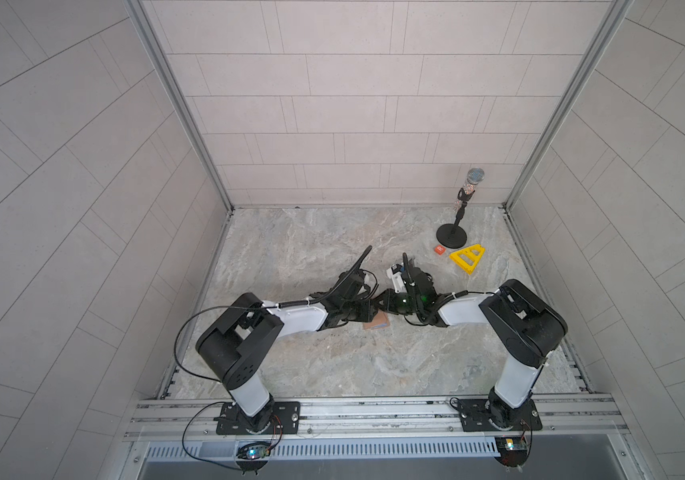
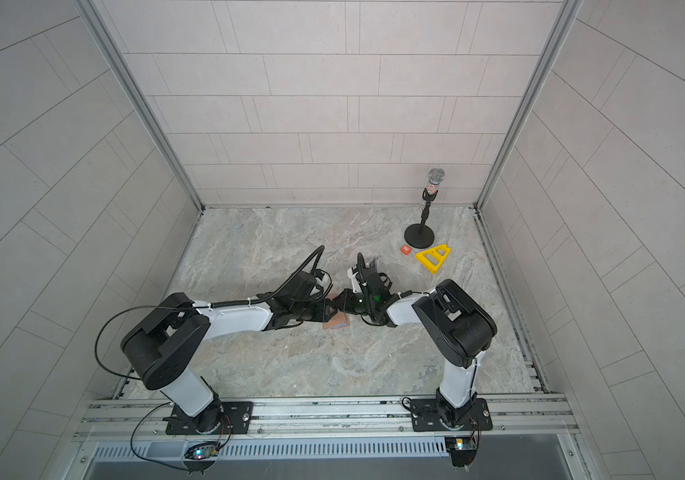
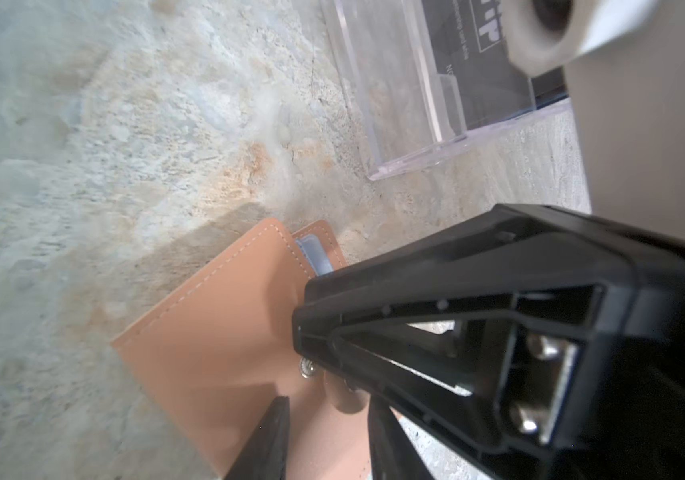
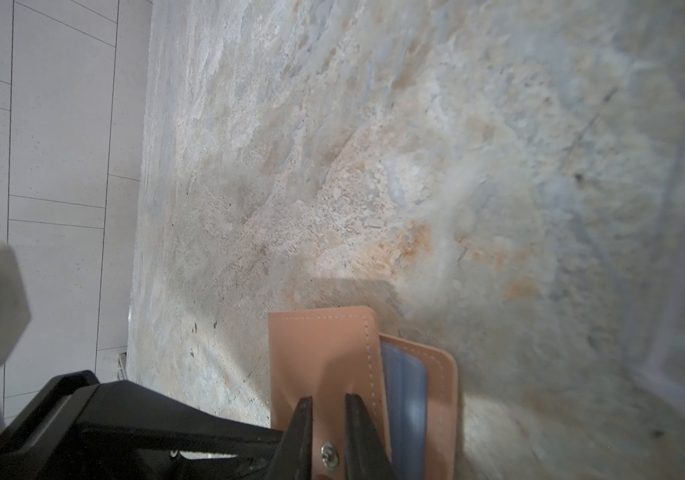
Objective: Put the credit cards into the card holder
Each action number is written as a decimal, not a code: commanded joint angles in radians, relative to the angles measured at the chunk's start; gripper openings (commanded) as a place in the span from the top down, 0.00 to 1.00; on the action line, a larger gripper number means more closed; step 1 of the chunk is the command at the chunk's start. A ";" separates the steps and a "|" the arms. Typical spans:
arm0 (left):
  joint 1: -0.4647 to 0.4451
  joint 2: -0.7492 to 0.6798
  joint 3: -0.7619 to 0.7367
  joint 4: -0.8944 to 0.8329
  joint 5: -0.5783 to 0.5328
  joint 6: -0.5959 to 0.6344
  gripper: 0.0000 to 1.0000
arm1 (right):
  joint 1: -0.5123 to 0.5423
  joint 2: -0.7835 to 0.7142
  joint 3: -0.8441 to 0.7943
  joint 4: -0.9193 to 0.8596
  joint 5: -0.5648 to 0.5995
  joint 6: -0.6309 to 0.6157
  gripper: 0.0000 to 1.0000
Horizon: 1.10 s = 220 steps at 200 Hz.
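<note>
The card holder (image 3: pixel 207 353) lies flat in the middle of the desk (image 1: pixel 332 365), directly under both my wrists, with a bluish card (image 4: pixel 405 395) peeking from its fold. My right fingers (image 4: pixel 303 436) stand narrowly apart astride its snap (gripping it? I cannot tell). My left fingers (image 3: pixel 270 440) hang part open over the leather.

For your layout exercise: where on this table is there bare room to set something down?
Free: rear-left table between back wall and left arm; front strip between arm bases and wallet. Crowded: centre, where both arms meet over the wallet beside the box; rear right, with microphone, tile, yellow piece.
</note>
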 commanded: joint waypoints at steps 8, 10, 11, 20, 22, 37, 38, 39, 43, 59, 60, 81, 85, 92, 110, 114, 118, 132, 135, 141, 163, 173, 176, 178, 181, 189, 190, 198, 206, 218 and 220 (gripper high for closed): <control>0.005 0.000 0.001 0.014 -0.003 -0.007 0.64 | 0.017 0.016 -0.012 -0.097 0.008 0.015 0.82; 0.004 -0.001 0.001 0.013 -0.002 -0.006 0.64 | 0.017 0.013 -0.010 -0.100 0.008 0.014 0.82; 0.005 -0.001 0.001 0.012 -0.002 -0.005 0.64 | 0.017 0.013 -0.010 -0.100 0.008 0.014 0.82; 0.006 0.003 0.003 0.004 0.003 0.002 0.64 | 0.017 0.003 -0.005 -0.110 0.007 0.012 0.82; 0.006 0.003 0.004 0.002 0.005 0.003 0.64 | 0.017 0.001 -0.003 -0.112 0.007 0.011 0.82; 0.005 0.017 0.007 -0.012 0.013 0.011 0.64 | 0.017 -0.016 0.011 -0.136 0.004 0.001 0.79; 0.005 0.019 0.006 -0.012 0.013 0.010 0.64 | 0.017 -0.018 0.012 -0.138 0.003 0.001 0.79; 0.005 0.019 0.006 -0.011 0.013 0.010 0.64 | 0.017 -0.020 0.013 -0.138 0.002 0.000 0.79; 0.005 0.020 0.001 -0.008 0.013 0.010 0.65 | 0.018 -0.026 0.018 -0.145 0.000 -0.002 0.77; 0.005 0.018 -0.019 0.009 0.018 0.006 0.64 | 0.017 -0.052 0.045 -0.182 -0.012 -0.019 0.74; 0.005 0.018 -0.021 0.009 0.018 0.006 0.64 | 0.017 -0.054 0.048 -0.185 -0.012 -0.020 0.73; 0.005 0.015 -0.030 0.005 0.031 0.013 0.65 | 0.017 -0.099 0.092 -0.274 0.005 -0.063 0.67; 0.004 0.014 -0.032 0.004 0.033 0.015 0.65 | 0.016 -0.108 0.100 -0.296 0.011 -0.075 0.66; 0.004 0.012 -0.034 0.003 0.035 0.016 0.64 | 0.016 -0.123 0.114 -0.333 0.026 -0.095 0.64; 0.004 0.013 -0.039 0.000 0.039 0.022 0.65 | 0.016 -0.161 0.136 -0.421 0.069 -0.144 0.60; 0.004 0.014 -0.039 -0.001 0.039 0.023 0.64 | 0.015 -0.167 0.139 -0.436 0.078 -0.153 0.60; 0.004 0.014 -0.039 -0.001 0.042 0.024 0.64 | 0.014 -0.175 0.140 -0.450 0.087 -0.162 0.60; 0.004 0.013 -0.040 -0.003 0.048 0.027 0.64 | 0.012 -0.199 0.135 -0.490 0.120 -0.188 0.60; 0.005 0.013 -0.040 -0.004 0.050 0.028 0.64 | 0.012 -0.202 0.132 -0.496 0.125 -0.194 0.60; 0.004 0.012 -0.041 -0.005 0.050 0.028 0.65 | 0.009 -0.209 0.128 -0.511 0.131 -0.204 0.60; 0.004 0.009 -0.040 -0.012 0.051 0.035 0.65 | 0.001 -0.215 0.105 -0.544 0.132 -0.235 0.61; 0.004 0.009 -0.040 -0.012 0.054 0.037 0.64 | -0.004 -0.212 0.093 -0.547 0.128 -0.243 0.62; 0.004 0.010 -0.040 -0.012 0.054 0.037 0.64 | -0.004 -0.211 0.089 -0.548 0.128 -0.245 0.62; 0.004 0.010 -0.039 -0.012 0.054 0.036 0.64 | -0.006 -0.209 0.087 -0.547 0.127 -0.246 0.62; 0.005 0.010 -0.038 -0.012 0.054 0.037 0.64 | -0.007 -0.209 0.083 -0.549 0.127 -0.247 0.63; 0.004 0.010 -0.038 -0.012 0.054 0.037 0.64 | -0.010 -0.205 0.077 -0.548 0.127 -0.247 0.64; 0.004 0.011 -0.038 -0.012 0.055 0.037 0.65 | -0.010 -0.205 0.076 -0.547 0.128 -0.248 0.65; 0.004 0.011 -0.038 -0.012 0.056 0.037 0.65 | -0.012 -0.201 0.072 -0.546 0.129 -0.250 0.66; 0.004 0.011 -0.036 -0.012 0.056 0.037 0.65 | -0.015 -0.195 0.069 -0.546 0.132 -0.250 0.66; 0.004 0.013 -0.036 -0.012 0.057 0.037 0.65 | -0.020 -0.188 0.067 -0.543 0.134 -0.251 0.68; 0.005 0.013 -0.035 -0.011 0.057 0.037 0.65 | -0.021 -0.186 0.067 -0.542 0.134 -0.251 0.69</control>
